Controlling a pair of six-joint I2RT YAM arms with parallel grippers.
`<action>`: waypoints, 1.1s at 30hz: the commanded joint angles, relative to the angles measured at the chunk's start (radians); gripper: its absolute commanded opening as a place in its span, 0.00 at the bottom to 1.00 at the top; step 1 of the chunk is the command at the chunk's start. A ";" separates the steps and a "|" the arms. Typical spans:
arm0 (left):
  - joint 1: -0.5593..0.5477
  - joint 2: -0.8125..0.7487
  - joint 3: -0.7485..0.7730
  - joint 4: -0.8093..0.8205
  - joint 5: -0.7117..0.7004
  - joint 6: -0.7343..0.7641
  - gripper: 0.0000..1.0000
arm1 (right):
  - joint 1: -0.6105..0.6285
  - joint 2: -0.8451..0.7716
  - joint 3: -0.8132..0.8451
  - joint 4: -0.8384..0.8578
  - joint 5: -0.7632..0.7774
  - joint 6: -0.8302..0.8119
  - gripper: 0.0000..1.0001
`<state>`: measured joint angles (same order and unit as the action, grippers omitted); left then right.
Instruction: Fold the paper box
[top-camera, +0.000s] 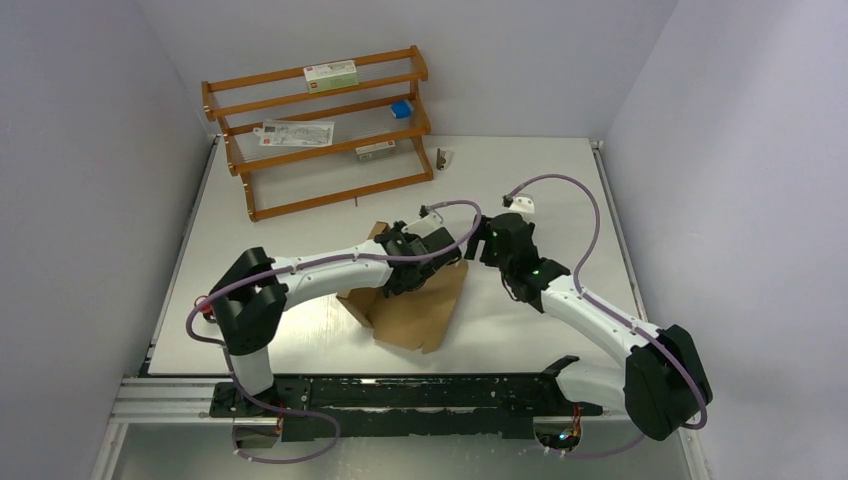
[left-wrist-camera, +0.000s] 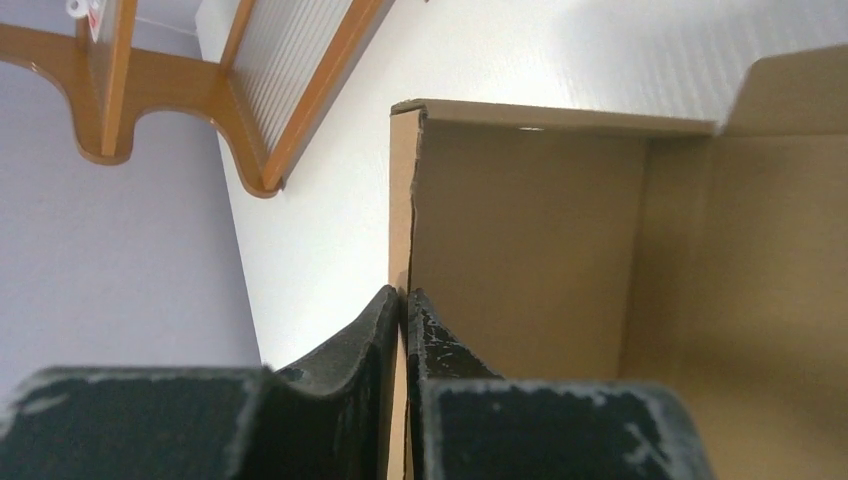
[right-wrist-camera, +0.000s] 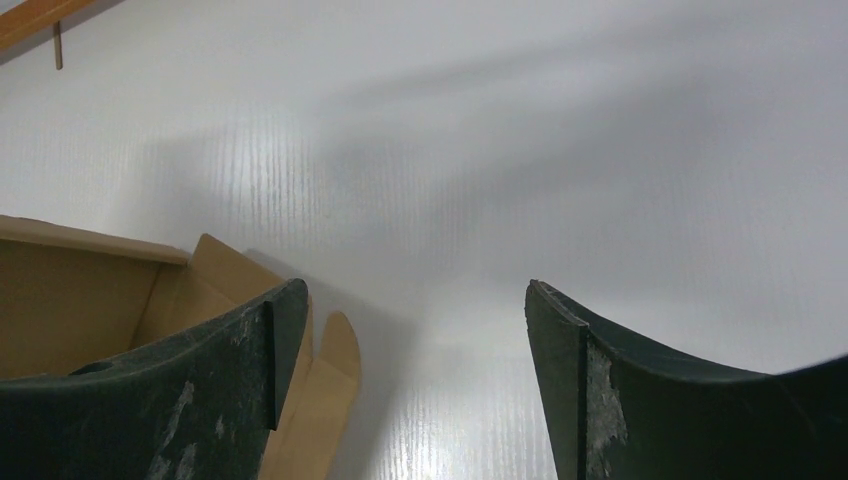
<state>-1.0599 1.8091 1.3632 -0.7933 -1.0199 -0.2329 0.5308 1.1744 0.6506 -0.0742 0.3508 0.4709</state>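
Tabletop (top-camera: 560, 200): left pincer (left-wrist-camera: 403, 300) pinching paper box (left-wrist-camera: 530, 250) wall.

Left gripper (left-wrist-camera: 403, 296) pinched tight on a wall of the paper box (left-wrist-camera: 520, 240); right gripper (right-wrist-camera: 415, 300) spread wide, holding nothing, close beside the left.

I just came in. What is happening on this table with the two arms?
Two robot arms are working on a brown paper box in the middle of the table. The left gripper is pinched shut on the edge of one raised wall. The right gripper is open beside the box and holds nothing. The box is only partly formed.
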 joint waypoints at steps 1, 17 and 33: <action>0.065 -0.089 -0.041 0.019 0.066 -0.021 0.11 | -0.011 -0.028 0.039 -0.014 0.017 -0.029 0.83; 0.513 -0.279 -0.427 0.275 0.691 -0.302 0.08 | -0.009 0.056 0.375 -0.206 -0.151 -0.210 0.82; 0.538 -0.373 -0.562 0.382 0.826 -0.653 0.32 | 0.235 0.292 0.752 -0.550 -0.207 -0.166 0.81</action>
<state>-0.5262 1.5169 0.7929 -0.4168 -0.1925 -0.8272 0.7017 1.4284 1.3331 -0.5163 0.1104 0.2932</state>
